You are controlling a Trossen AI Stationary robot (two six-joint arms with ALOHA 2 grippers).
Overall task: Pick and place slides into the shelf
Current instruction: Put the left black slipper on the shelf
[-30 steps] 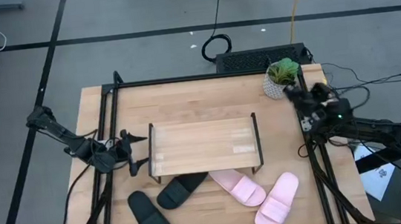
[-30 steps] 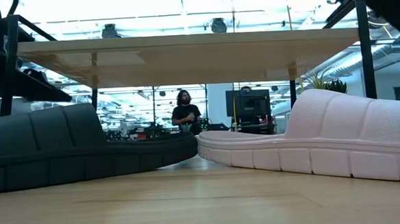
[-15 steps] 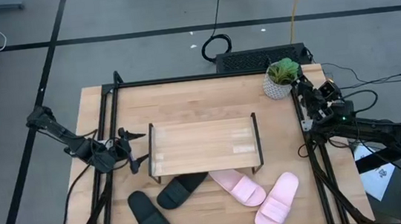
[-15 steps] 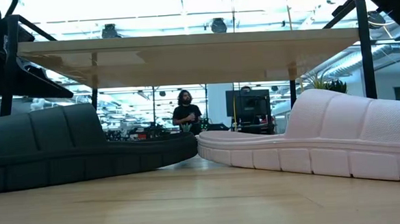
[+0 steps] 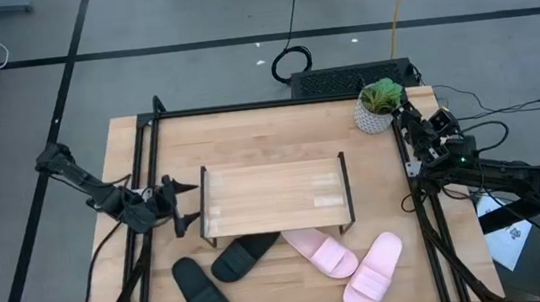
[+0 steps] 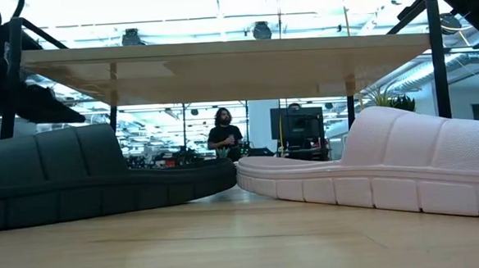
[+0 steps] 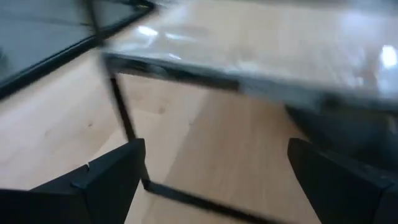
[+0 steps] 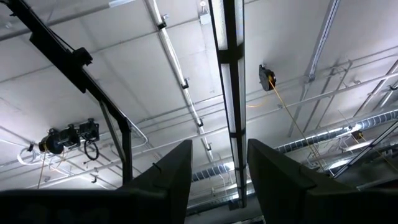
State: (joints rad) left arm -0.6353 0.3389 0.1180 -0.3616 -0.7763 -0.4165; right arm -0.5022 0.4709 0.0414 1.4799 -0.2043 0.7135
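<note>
Wooden shelf [image 5: 275, 196] sits just beside the left pincer [image 5: 187, 202] — untouched.

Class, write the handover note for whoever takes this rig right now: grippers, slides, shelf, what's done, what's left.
Left gripper: open, empty, at the shelf's left end.
Right gripper: empty, parked beside the potted plant, aimed at the ceiling.
Done: one black slide and one pink slide sit partly under the shelf's front edge.
Left: outer black slide and outer pink slide lie on the table.
</note>
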